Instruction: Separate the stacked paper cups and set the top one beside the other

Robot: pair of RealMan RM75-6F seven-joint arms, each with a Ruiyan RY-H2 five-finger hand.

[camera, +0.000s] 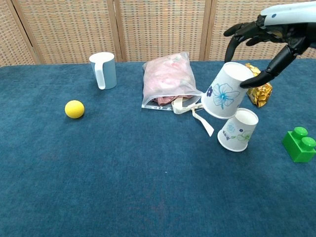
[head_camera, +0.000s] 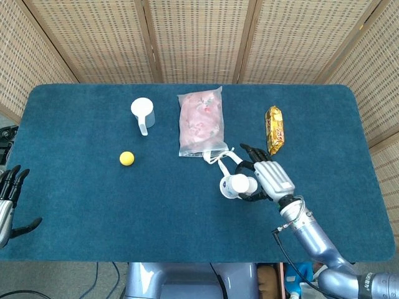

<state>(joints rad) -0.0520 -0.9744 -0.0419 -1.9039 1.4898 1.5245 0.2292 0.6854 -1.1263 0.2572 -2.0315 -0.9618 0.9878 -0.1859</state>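
Note:
In the chest view my right hand (camera: pixel 269 32) holds the top paper cup (camera: pixel 223 92) near its base, lifted off the table and tilted, its mouth pointing down-left. This cup is white with a blue flower print. The second paper cup (camera: pixel 238 130) sits on the blue cloth just below and to the right, leaning, mouth downward, apart from the lifted one. The head view shows my right hand (head_camera: pixel 269 179) with the held cup (head_camera: pixel 228 186) at its left. My left hand (head_camera: pixel 9 200) hangs at the table's near left edge, fingers apart and holding nothing.
A pink bag (camera: pixel 169 80) with white ties (camera: pixel 200 117) lies just left of the cups. A gold snack packet (camera: pixel 260 92) lies behind them and a green brick (camera: pixel 299 143) to their right. A pale blue mug (camera: pixel 103 70) and a yellow ball (camera: pixel 74 109) are at left.

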